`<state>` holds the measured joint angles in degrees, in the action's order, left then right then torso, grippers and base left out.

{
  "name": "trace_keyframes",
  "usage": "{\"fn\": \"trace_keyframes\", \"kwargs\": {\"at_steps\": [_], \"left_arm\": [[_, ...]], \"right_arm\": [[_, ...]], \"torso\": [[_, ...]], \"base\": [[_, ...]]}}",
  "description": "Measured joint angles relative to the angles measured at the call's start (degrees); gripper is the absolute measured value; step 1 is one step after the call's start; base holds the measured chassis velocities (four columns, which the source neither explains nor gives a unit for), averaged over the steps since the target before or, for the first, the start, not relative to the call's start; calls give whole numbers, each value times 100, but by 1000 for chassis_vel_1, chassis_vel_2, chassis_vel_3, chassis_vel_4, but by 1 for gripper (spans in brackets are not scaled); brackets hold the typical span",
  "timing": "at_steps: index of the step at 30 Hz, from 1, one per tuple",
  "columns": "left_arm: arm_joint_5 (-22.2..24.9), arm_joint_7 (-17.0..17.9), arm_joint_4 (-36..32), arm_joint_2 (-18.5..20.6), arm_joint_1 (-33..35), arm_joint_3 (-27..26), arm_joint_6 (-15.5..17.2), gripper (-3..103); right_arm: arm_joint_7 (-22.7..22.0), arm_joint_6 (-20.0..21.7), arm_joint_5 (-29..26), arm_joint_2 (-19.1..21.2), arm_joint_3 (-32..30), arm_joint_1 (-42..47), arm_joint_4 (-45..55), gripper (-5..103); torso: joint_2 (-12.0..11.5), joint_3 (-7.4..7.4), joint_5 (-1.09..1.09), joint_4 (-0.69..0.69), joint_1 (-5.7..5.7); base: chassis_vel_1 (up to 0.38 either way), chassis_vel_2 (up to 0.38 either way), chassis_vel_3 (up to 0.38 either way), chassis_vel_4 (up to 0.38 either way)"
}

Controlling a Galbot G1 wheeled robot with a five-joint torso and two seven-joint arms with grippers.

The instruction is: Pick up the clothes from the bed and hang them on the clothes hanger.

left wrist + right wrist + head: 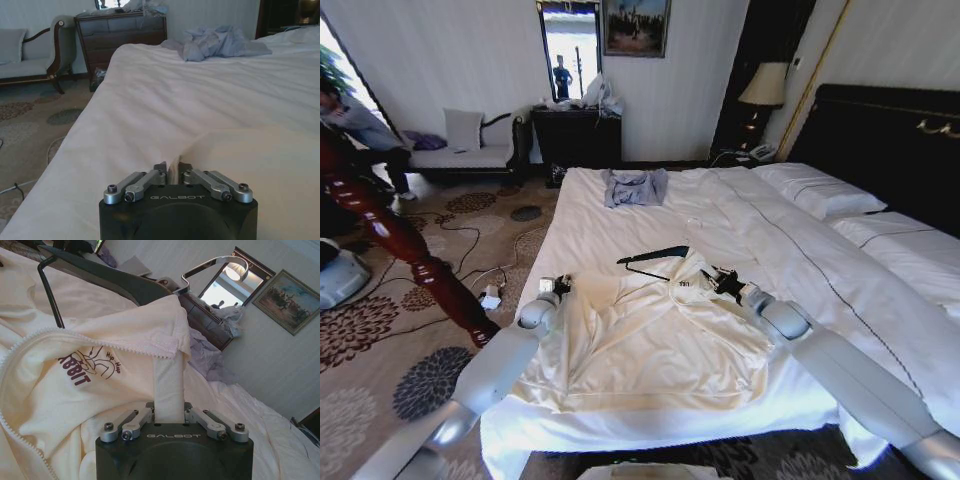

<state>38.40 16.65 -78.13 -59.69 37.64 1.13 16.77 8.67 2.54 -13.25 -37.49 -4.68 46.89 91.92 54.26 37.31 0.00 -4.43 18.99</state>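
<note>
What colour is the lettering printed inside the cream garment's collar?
Dark maroon lettering on the cream garment, beside a line drawing; clearest in the right wrist view.

The clothes (pixel 650 345) were pale cream with dark red lettering, the bed (pixel 620 215) plain white, the clothes hanger (pixel 655 255) black, and at twelve o'clock the small garment (pixel 635 186) blue-grey.

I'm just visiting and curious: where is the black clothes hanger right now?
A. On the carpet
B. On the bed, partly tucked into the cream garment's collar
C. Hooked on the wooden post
B: the black clothes hanger lies on the bed, one end under the cream garment's collar.
</note>
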Motion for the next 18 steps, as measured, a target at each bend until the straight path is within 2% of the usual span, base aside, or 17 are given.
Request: {"fn": "trace_keyframes", "kwargs": {"at_steps": [2, 3, 6, 13, 18], "left_arm": [[-16, 0, -13, 2, 10, 6, -11, 10], [-47, 0, -33, 8, 25, 8, -33, 2], [-67, 0, -124, 38, 58, 4, -66, 0], [-105, -6, -240, 60, 17, -42, -142, 0], [34, -5, -501, 125, -21, -145, -167, 0]], "right_arm": [[-1, 1, 0, 1, -1, 2, 4, 18], [-1, 3, 0, 2, -3, 16, 18, 18], [-1, 5, 5, 4, -11, 66, 69, 18], [-27, 11, 34, 10, -11, 134, 163, 18], [-24, 8, 167, 83, -11, 211, 195, 18]], "torso": [[0, 0, 0, 0, 0], [0, 0, 0, 0, 0], [0, 0, -1, 1, 0], [0, 0, 0, 1, 0], [0, 0, -1, 0, 0]], "base": [[0, 0, 0, 0], [0, 0, 0, 0], [0, 0, 0, 0], [0, 0, 0, 0], [0, 0, 0, 0]]}}
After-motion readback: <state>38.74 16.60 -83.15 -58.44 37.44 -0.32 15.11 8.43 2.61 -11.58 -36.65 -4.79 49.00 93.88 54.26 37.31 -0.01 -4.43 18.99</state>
